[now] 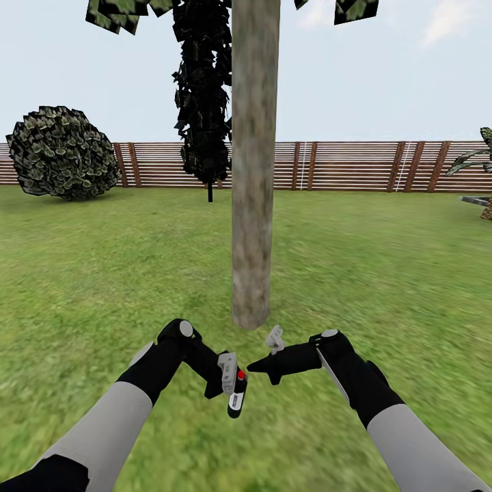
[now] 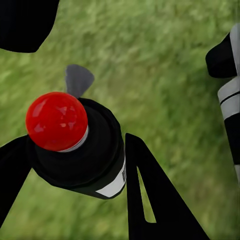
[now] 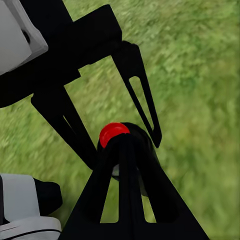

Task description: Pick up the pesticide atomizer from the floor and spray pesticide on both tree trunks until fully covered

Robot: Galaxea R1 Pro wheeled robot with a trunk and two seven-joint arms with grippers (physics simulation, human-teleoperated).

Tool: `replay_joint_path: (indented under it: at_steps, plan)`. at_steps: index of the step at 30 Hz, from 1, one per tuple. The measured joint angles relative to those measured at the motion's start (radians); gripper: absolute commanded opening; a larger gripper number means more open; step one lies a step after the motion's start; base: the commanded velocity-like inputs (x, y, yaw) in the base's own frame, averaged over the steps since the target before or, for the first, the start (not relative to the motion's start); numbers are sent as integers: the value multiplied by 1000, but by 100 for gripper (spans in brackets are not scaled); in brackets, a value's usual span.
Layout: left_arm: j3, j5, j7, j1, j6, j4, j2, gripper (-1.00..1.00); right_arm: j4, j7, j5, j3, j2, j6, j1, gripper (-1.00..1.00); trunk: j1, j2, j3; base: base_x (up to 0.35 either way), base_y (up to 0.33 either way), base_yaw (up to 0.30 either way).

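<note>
The left gripper (image 1: 231, 383) was pinching the atomizer (image 1: 236, 393), a black bottle with a red top, low over the grass (image 1: 383, 260) just in front of the trunk (image 1: 254, 171). The right gripper (image 1: 258, 367) pointed at the bottle with its fingers (image 3: 122, 200) pressed together. The bottle could slip and fall if the right gripper bumped it, and the spray could miss the trunk if the nozzle faced away.

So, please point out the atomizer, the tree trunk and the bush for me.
atomizer (image 2: 56, 121), left wrist view, on its red cap.
tree trunk (image 1: 253, 178), head view, middle of the bark.
bush (image 1: 63, 153), head view, centre of its leaves.
</note>
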Motion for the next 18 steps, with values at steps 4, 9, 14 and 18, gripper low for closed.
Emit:
replay_joint_path:
  at_steps: [4,9,14,18]
  plan:
    - [0,0,-1,0,0,-1,-1,-100,0,0,0,0,0,0,0,-100,0,0,0,0,0,0]
    - [1,0,-1,-1,1,-2,-2,-100,0,0,0,0,0,0,0,-100,0,0,0,0,0,0]
    - [1,1,-1,-7,0,-2,-14,-100,0,0,1,0,1,-1,0,-100,0,0,0,0,0,0]
    - [0,1,-1,-10,1,-2,-15,-100,0,0,0,0,0,-1,0,-100,0,0,0,0,0,0]
